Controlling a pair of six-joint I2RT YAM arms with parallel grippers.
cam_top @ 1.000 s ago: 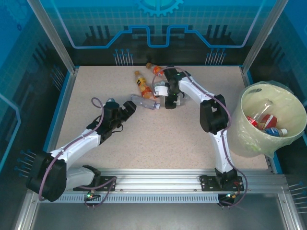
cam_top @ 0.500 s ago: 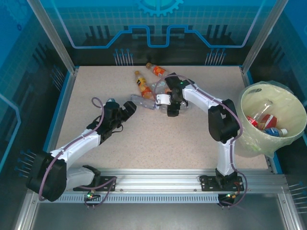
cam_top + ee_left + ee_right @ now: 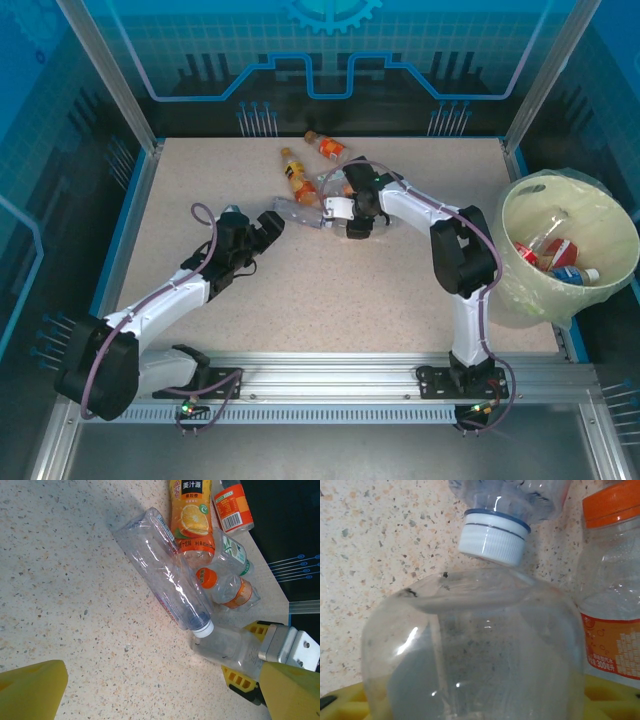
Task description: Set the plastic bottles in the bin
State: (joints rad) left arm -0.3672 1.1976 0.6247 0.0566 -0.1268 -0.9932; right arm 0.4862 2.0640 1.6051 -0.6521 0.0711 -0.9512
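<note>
My right gripper (image 3: 352, 221) is shut on a clear empty bottle (image 3: 475, 650), held low over the table with yellow fingers (image 3: 240, 680) on both sides of it. Just beyond it lies another clear bottle (image 3: 165, 580), its white cap (image 3: 494, 536) almost touching the held one. An orange-capped bottle (image 3: 612, 580), an orange juice bottle (image 3: 190, 515), a green-labelled one (image 3: 232, 552) and an orange-labelled one (image 3: 232, 507) lie clustered behind. My left gripper (image 3: 272, 222) stands open, left of the pile, nothing between its fingers (image 3: 30, 690). The pale bin (image 3: 512, 215) stands at the right, bottles (image 3: 560, 258) inside.
Blue rails edge the speckled table (image 3: 300, 300) on both sides, and a dark back wall rises behind the bottle pile. The bin sits past the table's right edge. Open table surface stretches between the arms and towards the near rail.
My right gripper has drawn slightly nearer with the clear bottle, and its elbow has swung right. The left arm has not moved.
</note>
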